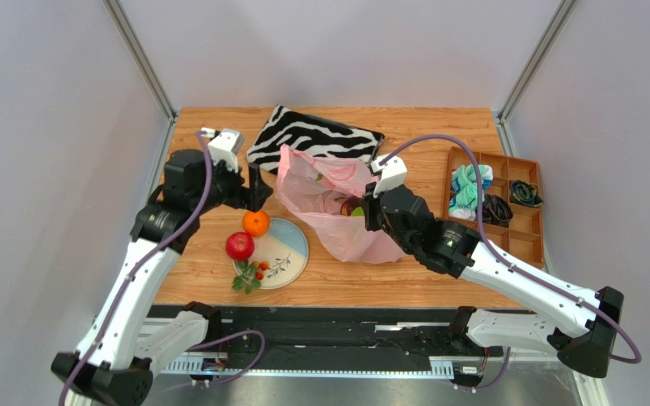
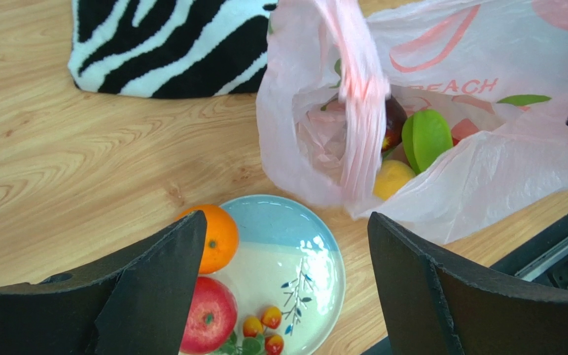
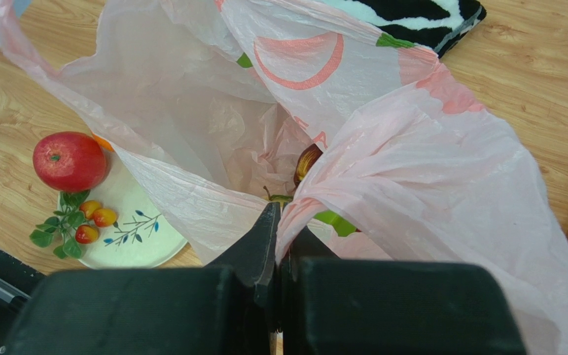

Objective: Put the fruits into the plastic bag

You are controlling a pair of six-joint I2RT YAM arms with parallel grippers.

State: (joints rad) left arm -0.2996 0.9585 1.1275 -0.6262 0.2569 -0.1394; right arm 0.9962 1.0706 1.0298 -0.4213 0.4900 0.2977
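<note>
Orange (image 2: 219,238) next: my left fingers (image 1: 255,189), spread wide, hang well above it; my right fingers (image 3: 276,248) pinch the plastic bag (image 3: 428,170) by its rim, mouth gaping just right of the left pair. I reckon best: straddle squarely, squeeze gently.
</note>
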